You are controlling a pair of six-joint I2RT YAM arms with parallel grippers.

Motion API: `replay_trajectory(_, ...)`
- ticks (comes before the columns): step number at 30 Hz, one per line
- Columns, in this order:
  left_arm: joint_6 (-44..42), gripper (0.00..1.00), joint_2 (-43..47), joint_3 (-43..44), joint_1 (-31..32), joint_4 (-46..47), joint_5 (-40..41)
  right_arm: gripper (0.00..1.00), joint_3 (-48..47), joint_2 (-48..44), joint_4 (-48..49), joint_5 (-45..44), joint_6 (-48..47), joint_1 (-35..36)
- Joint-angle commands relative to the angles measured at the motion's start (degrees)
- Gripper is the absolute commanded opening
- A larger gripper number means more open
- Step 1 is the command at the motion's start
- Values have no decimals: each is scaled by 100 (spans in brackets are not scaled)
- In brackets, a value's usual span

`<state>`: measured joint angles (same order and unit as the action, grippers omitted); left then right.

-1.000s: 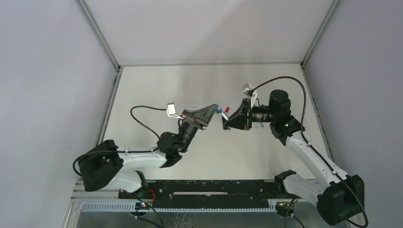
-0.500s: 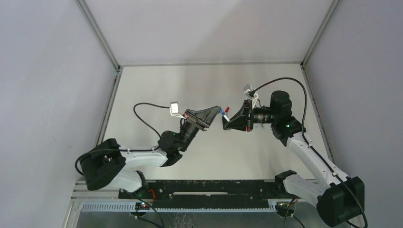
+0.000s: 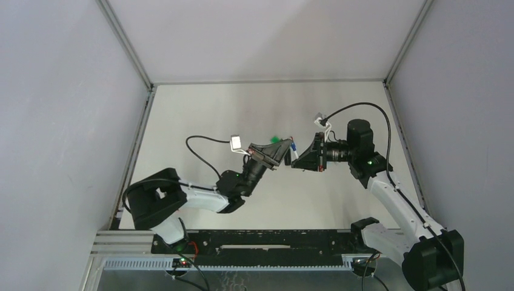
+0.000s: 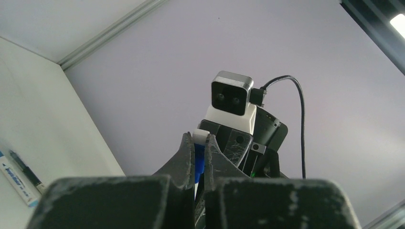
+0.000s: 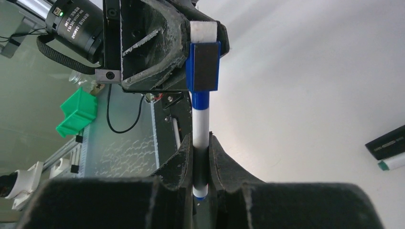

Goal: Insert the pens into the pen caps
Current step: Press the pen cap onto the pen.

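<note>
My right gripper is shut on a white pen with a blue end, held upright in the right wrist view. The pen's blue end meets the lower opening of a blue pen cap with a white tip. My left gripper is shut on that cap. In the top view the two grippers, left and right, meet above the table's middle, with the blue pen and cap between them. A green cap lies on the table just behind the left gripper.
A black-barrelled marker and a white pen with a green end lie on the table at the right of the right wrist view. Two more pens lie at the lower left of the left wrist view. Grey walls enclose the table.
The left arm has swung right and forward, bringing its cap up to the pen in the right gripper. The right gripper shifted slightly right. The green cap on the table has come into view.
</note>
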<state>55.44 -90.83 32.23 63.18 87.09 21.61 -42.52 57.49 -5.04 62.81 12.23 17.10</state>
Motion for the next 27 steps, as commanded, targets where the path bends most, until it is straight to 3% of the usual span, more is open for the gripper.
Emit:
replay_trajectory(1, 371, 0, -500, 36, 974, -687, -1498, 0, -221, -114, 988, -512, 30, -204)
replay_trajectory(7, 555, 0, -242, -599, 1107, -703, -1554, 0, -221, -250, 1009, -348, 85, -633)
replay_trajectory(13, 392, 2, 67, -785, 1097, -740, -1350, 0, -219, -157, 904, 135, -337, -306)
replay_trajectory(21, 51, 29, 592, -784, 840, -733, -921, 0, -221, -26, 547, 624, -1102, -109)
replay_trajectory(27, -350, 52, 1484, -1278, 641, -885, -507, 0, -410, 14, -348, 947, -2049, -173)
